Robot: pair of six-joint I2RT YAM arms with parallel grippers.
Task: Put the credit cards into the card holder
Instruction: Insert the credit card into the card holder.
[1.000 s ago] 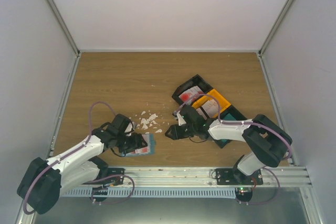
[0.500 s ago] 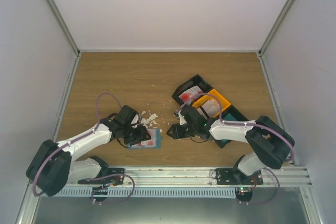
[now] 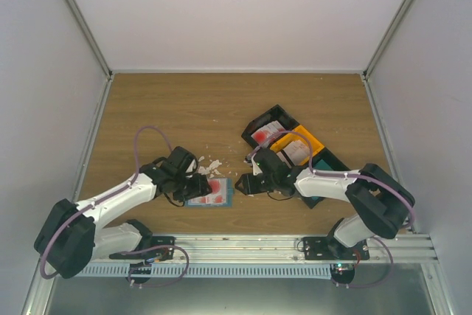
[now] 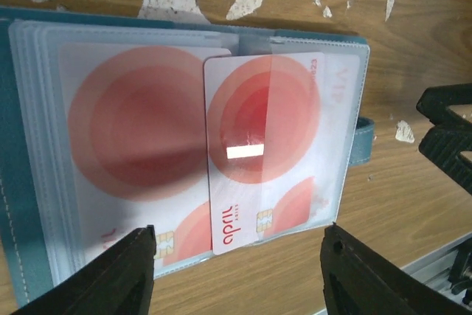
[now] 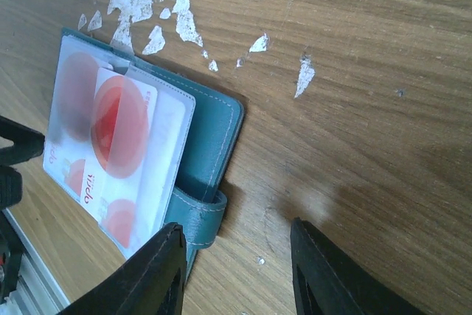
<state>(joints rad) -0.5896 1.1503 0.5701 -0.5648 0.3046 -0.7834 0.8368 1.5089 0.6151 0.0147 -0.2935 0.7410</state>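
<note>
On a wood-grain tabletop [image 3: 184,108], a teal card holder [image 5: 210,134] lies open, its clear plastic sleeves [image 4: 110,145] holding glossy red-and-white cards. One card [image 4: 258,153] sits half under the right-hand sleeve. The left pincer [image 4: 240,256] hovers above, fingers apart, gripping nothing. The right pincer [image 5: 232,256], likewise spread and empty, hangs over bare wood beside the holder's strap [image 5: 199,219]. Torn white scraps [image 3: 209,166] litter the wood nearby. More cards [image 3: 265,136] lie in a black tray [image 3: 259,119] with an orange insert [image 3: 306,142].
</note>
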